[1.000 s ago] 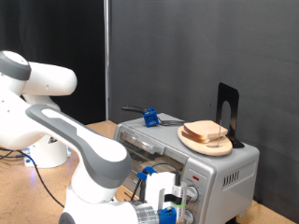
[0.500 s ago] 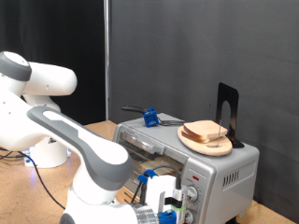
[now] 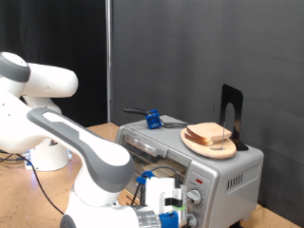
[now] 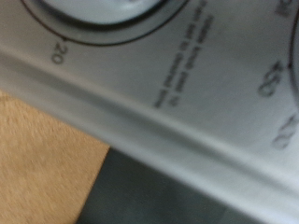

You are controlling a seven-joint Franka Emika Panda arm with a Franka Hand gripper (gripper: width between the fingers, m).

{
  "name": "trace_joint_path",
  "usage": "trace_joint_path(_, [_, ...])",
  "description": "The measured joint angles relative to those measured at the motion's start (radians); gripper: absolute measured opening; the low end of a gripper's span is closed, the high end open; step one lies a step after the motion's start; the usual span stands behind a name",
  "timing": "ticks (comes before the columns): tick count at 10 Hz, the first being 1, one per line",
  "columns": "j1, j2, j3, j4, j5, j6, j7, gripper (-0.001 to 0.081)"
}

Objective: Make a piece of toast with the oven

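Observation:
The silver oven (image 3: pixel 226 173) stands at the exterior view's right. Its glass door (image 3: pixel 144 145) looks shut. My gripper (image 3: pixel 171 203), with blue parts, is low against the oven's front, right at the knobs (image 3: pixel 197 197). Its fingers are hidden there. The wrist view shows the oven's control panel (image 4: pixel 187 103) very close, with the rim of a dial (image 4: pixel 93 9) and printed numbers such as 20 and 450; no fingers show. Stacked bread slices (image 3: pixel 210 135) lie on a plate (image 3: pixel 190 142) on top of the oven.
A black metal stand (image 3: pixel 231 112) and a blue-handled tool (image 3: pixel 152 119) sit on the oven's top. The oven rests on a wooden table (image 3: pixel 28 190). My white arm (image 3: pixel 90 157) fills the exterior view's left and bottom. A dark curtain hangs behind.
My gripper has shifted very slightly at the oven's knobs. Nothing else has moved.

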Motion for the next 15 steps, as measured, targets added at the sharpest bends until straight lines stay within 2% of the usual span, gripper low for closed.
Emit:
trace_joint_path(2, [-0.035, 0.029, 0.032, -0.038, 0.0, 0.051, -0.181, 0.0101])
trace_joint_path(4, [-0.056, 0.053, 0.051, -0.056, 0.001, 0.076, -0.278, 0.0105])
trace_joint_path(11, [-0.067, 0.047, 0.052, -0.053, 0.002, 0.07, -0.195, 0.0106])
trace_joint_path(12, [-0.079, 0.032, 0.055, -0.053, 0.002, 0.053, -0.182, 0.0288])
trace_joint_path(13, [-0.088, 0.025, 0.056, -0.053, 0.002, 0.042, -0.177, 0.0288])
trace_joint_path(14, [-0.094, 0.02, 0.056, -0.053, 0.002, 0.033, -0.173, 0.0423])
trace_joint_path(15, [-0.102, 0.013, 0.055, -0.054, 0.002, 0.022, -0.166, 0.0597])
